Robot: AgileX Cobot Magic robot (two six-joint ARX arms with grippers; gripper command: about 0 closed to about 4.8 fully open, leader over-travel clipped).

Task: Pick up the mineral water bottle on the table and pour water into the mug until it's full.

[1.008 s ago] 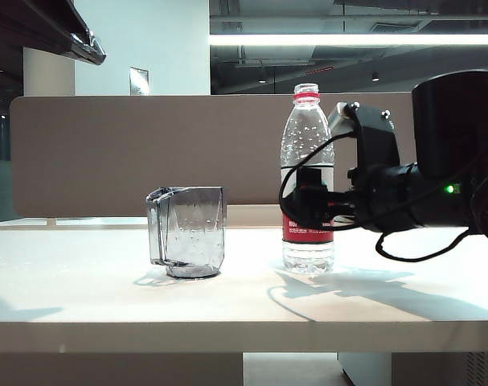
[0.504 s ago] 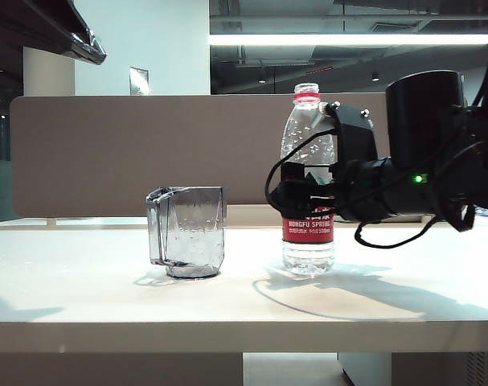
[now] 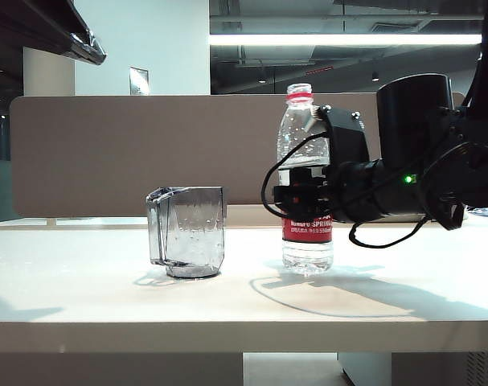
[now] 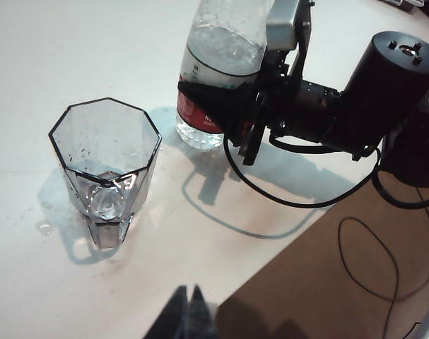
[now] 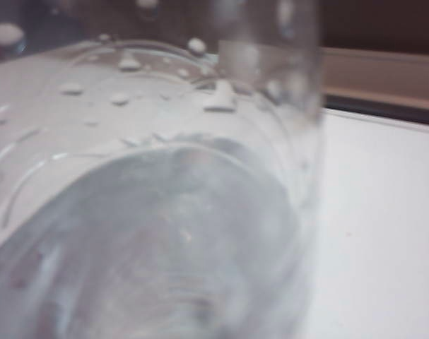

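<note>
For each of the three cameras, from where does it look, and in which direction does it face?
Exterior view: low at the table's front edge, facing the back partition; it shows the right arm with the right gripper around the mineral water bottle.
Left wrist view: high above, looking down on the mug; the left gripper shows as dark tips at the edge.
Right wrist view: pressed close to the bottle, blurred; no gripper parts visible.
Shared: exterior and left wrist views both show mug, bottle and right arm.

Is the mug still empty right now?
Practically empty: the mug shows only droplets on its walls, its bare bottom visible. The bottle stands upright on the table, right gripper at its label.
</note>
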